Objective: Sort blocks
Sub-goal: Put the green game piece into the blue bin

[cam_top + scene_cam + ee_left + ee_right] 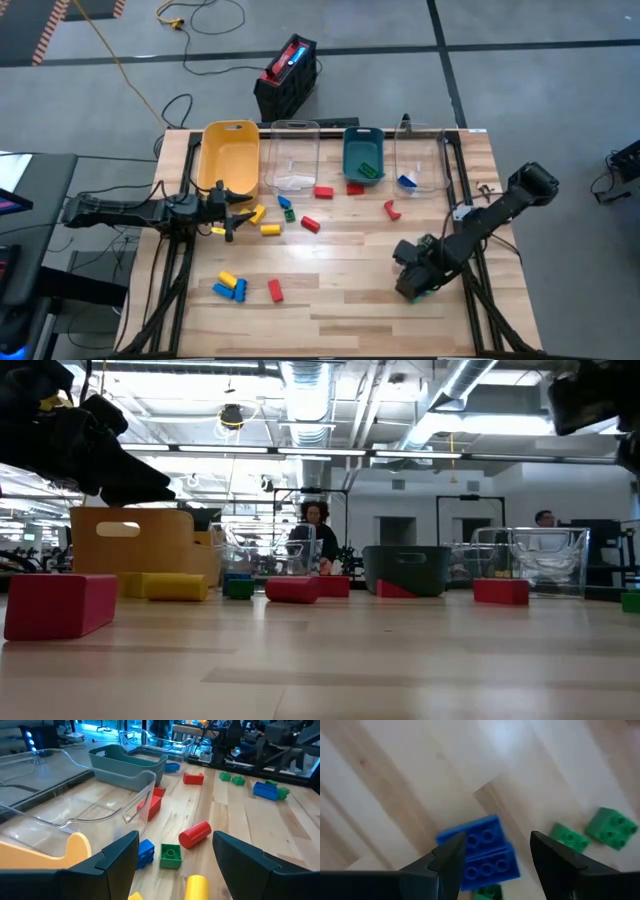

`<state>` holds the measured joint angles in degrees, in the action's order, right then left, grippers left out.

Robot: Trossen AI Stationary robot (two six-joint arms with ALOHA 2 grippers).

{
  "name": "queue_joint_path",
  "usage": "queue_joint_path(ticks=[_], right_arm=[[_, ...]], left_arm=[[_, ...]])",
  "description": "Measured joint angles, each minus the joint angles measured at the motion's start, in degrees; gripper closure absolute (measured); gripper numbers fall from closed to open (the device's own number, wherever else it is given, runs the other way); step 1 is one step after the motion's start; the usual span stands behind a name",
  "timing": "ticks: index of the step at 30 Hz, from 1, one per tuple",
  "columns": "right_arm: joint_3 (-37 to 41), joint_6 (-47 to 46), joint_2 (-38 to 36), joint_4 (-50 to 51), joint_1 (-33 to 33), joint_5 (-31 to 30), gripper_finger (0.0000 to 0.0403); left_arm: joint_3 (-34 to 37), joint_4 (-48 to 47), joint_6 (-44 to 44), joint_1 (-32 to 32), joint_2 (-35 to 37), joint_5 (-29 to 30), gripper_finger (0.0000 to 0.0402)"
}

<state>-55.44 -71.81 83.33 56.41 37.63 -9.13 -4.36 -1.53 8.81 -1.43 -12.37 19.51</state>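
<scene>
light: bright, ceiling strip lamps [300, 400] | glare: pale wooden tabletop [510, 740] | blur: blue studded plastic brick [482, 852] soft

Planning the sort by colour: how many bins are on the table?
4, in a row along the far edge, left to right: yellow bin, clear bin, teal bin, second clear bin. None seems hidden.

bins [292, 152] in a row behind scattered blocks [270, 229]
</scene>
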Motion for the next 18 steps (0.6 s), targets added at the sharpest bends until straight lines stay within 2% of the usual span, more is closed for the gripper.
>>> queue_joint_path(ticks=[8, 14, 18], right_arm=[[0.0, 0.89, -0.94, -3.32, 5.75, 0.15, 0.0167], [0.0, -6.17, 0.94, -6.54, 6.73, 7.06, 0.0167], [0.0, -8.6, 4.67, -6.07, 7.85, 7.97, 0.0167]], left_arm=[[0.0, -0.01, 0.05, 0.0, 0.0, -0.18, 0.0153], [0.0, -0.01, 1.11, 0.0, 0.01, -0.13, 0.0153], [0.0, -0.01, 1.37, 0.0, 0.01, 0.21, 0.0153]])
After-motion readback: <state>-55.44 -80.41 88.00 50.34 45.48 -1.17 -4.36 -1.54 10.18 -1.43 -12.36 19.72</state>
